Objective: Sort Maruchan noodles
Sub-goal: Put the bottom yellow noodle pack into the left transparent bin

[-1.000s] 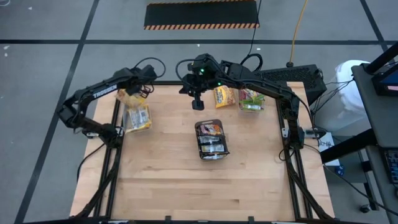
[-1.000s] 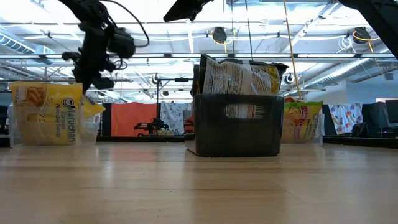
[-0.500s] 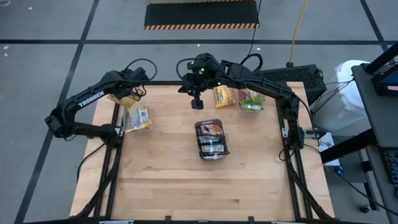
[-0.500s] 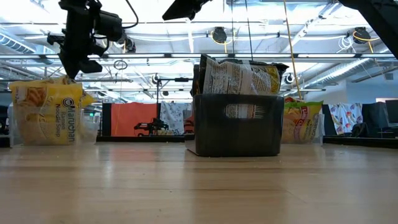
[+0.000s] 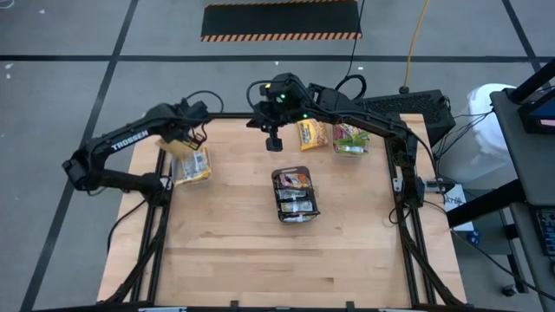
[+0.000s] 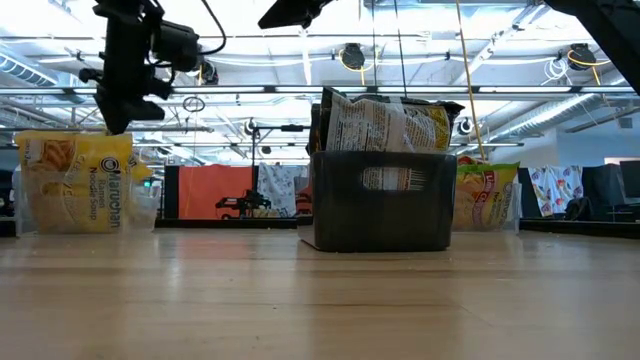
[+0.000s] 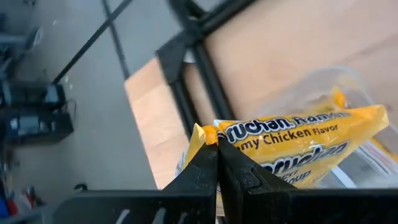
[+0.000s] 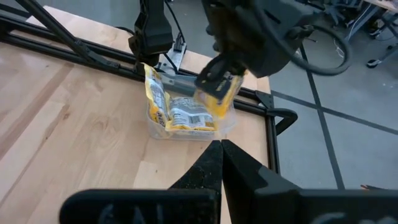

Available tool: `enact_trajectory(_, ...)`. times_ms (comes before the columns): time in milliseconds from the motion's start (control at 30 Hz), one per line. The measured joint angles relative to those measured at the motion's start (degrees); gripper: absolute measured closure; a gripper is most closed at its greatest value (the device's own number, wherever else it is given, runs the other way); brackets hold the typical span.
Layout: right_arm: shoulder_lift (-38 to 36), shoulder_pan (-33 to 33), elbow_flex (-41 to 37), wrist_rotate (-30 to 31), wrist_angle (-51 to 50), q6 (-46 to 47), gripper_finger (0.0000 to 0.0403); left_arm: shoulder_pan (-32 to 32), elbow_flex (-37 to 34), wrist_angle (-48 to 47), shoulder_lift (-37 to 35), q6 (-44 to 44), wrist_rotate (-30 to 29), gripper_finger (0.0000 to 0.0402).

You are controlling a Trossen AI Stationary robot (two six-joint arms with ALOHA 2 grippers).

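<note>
A yellow noodle packet (image 7: 292,146) is pinched by its corner in the left hand (image 7: 217,163), hanging right above the clear tub (image 8: 186,121) of yellow packets at the desk's (image 5: 260,260) far left edge. The right hand (image 8: 221,152) hovers clenched, nothing in it, near the far middle.

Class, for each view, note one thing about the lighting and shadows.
Low view: ceiling lamps shine from behind, so the dark tray and the left gripper read as silhouettes. High view: even light, no hard shadow under the right gripper hanging above the table. Left wrist view: the held yellow packet is brightly lit.
</note>
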Motion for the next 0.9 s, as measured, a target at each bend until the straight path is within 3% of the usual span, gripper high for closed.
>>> enact_trajectory(300,0.0,-0.1,0.0,0.0,0.93,-2.61,0.0403,-5.49,7.98,-4.51,0.0,10.41,3.37,0.0398)
enact_trajectory(500,0.0,-0.88,0.0,-0.01,2.33,-2.65,0.0403,-8.45,14.08,-10.97,-0.04,12.96,7.46,0.0399)
enact_trajectory(700,0.02,-1.85,-0.02,0.0,2.35,-2.56,0.0403,-9.01,14.12,-16.72,-0.02,13.28,15.26,0.0399)
enact_trajectory(900,0.02,-2.38,-0.02,-0.02,2.56,-2.54,0.0403,-9.41,13.74,-16.41,0.01,16.06,21.35,0.0399)
